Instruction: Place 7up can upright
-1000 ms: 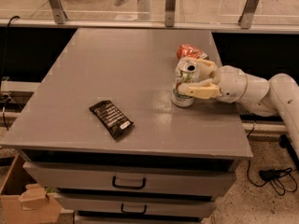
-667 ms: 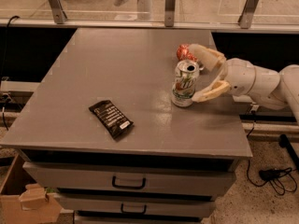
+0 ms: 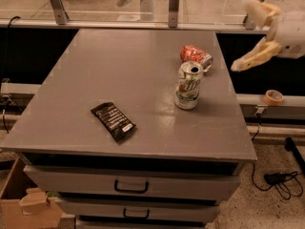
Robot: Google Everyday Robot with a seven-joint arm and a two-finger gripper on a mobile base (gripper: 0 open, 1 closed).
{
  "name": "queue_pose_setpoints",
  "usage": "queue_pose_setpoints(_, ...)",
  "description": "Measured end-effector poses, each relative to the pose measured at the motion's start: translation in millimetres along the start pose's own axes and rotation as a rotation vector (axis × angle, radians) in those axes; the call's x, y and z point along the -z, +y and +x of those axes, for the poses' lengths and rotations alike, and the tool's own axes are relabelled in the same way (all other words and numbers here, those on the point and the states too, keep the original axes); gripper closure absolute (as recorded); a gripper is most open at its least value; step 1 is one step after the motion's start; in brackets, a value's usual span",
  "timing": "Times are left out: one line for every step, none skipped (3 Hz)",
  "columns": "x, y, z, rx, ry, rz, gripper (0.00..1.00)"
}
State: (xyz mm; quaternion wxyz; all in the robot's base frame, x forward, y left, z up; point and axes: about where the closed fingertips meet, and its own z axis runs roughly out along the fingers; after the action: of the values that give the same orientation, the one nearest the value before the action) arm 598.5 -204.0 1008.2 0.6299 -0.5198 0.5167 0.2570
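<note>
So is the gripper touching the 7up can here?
Apart. The camera view shows the gripper, open, raised beyond the right edge of the table, with a wide visible gap between it and the upright 7up can.

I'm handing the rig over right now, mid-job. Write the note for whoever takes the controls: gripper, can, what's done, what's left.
Gripper: open, holding nothing, in the air beyond the table's right edge, well apart from the can.
7up can: upright on the table, right of centre, opening on top, nothing gripping it.
Other items: a crushed red can lies on its side just behind it; a black snack packet lies front left.
Done: the can stands upright, free of the gripper.
Left: apparently nothing on the can; just keep the arm clear of it.
</note>
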Motion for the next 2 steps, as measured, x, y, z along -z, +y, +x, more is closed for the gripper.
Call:
queue_pose_setpoints(40.6, -48.4, -72.9, 0.19, 0.192, 0.172, 0.0)
queue_pose_setpoints(66.6, -88.4, -152.4, 0.394, 0.324, 0.373, 0.0)
